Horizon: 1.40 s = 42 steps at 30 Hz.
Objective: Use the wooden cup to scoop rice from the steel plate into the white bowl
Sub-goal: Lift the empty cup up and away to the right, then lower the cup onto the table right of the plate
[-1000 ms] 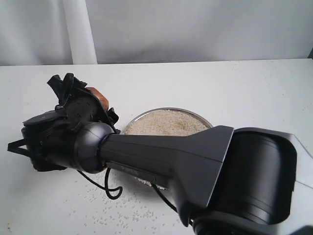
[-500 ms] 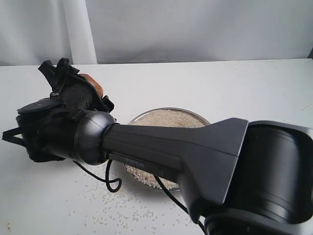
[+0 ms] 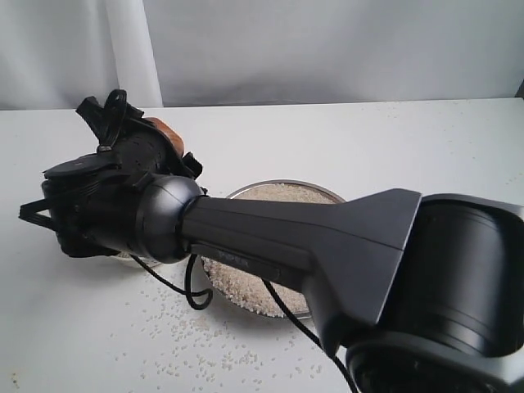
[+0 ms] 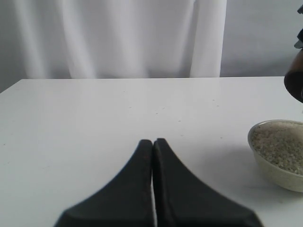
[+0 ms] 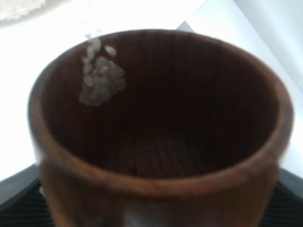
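My right arm reaches across to the left side of the exterior view, and my right gripper (image 3: 137,141) is shut on the wooden cup (image 3: 166,131), held above the table. Close up, the wooden cup (image 5: 156,142) is nearly empty, with a small clump of rice (image 5: 101,78) stuck to its inner wall. The steel plate (image 3: 331,193) heaped with rice (image 3: 246,282) lies behind the arm at centre. The white bowl (image 4: 278,166) holds rice (image 4: 280,143); in the exterior view it is hidden under the wrist. My left gripper (image 4: 153,142) is shut and empty, low over bare table.
Loose rice grains (image 3: 205,354) are scattered on the white table (image 3: 426,155) in front of the plate. A black cable loop (image 3: 195,295) hangs from the right wrist. A white curtain (image 3: 327,49) backs the table's far edge.
The right wrist and the cup rose a little, swung left, then came back right. More of the plate's near side now shows below the forearm.
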### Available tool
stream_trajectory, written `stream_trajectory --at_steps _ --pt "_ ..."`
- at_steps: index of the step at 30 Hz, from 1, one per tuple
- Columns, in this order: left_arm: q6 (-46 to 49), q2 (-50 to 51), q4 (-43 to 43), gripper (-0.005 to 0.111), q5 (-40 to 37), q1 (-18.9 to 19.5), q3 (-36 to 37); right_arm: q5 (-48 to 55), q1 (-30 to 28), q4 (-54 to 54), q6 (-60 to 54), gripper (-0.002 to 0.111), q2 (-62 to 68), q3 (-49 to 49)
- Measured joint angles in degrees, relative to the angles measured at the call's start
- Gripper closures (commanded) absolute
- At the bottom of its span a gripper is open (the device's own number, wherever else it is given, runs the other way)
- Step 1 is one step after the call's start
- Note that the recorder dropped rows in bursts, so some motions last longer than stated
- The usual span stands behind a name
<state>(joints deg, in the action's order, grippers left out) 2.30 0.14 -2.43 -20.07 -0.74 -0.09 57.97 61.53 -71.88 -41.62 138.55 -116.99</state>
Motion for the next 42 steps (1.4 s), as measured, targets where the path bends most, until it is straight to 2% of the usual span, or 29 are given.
stream_trajectory --at_steps 9,14,17,19,24,27,31,38,42 --pt "0.00 0.00 0.00 0.107 0.00 0.00 0.00 -0.11 -0.21 4.67 0.71 0.108 -1.33 0.00" --pt "0.00 0.00 0.00 0.107 0.00 0.00 0.00 -0.55 -0.35 8.24 15.14 0.108 -8.18 0.00" --pt "0.00 0.00 0.00 0.107 0.00 0.00 0.00 -0.75 -2.00 15.91 20.73 0.108 -13.40 0.00" --pt "0.00 0.00 0.00 0.107 0.00 0.00 0.00 -0.84 -5.87 27.75 22.22 0.108 -18.06 0.00" --pt "0.00 0.00 0.00 0.107 0.00 0.00 0.00 5.11 -15.13 46.20 22.62 0.108 -24.71 0.99" --pt "0.00 0.00 0.00 0.107 0.00 0.00 0.00 5.63 -19.94 51.84 23.46 0.108 -26.96 8.01" --pt "0.00 0.00 0.00 0.107 0.00 0.00 0.00 -2.48 -25.57 55.64 26.26 0.108 -30.37 22.16" --pt "0.00 0.00 0.00 0.107 0.00 0.00 0.00 -31.29 -39.30 68.75 26.84 0.108 -40.74 48.70" --pt "0.00 0.00 0.00 0.107 0.00 0.00 0.00 -45.56 -46.22 71.27 26.84 0.108 -45.00 61.27"
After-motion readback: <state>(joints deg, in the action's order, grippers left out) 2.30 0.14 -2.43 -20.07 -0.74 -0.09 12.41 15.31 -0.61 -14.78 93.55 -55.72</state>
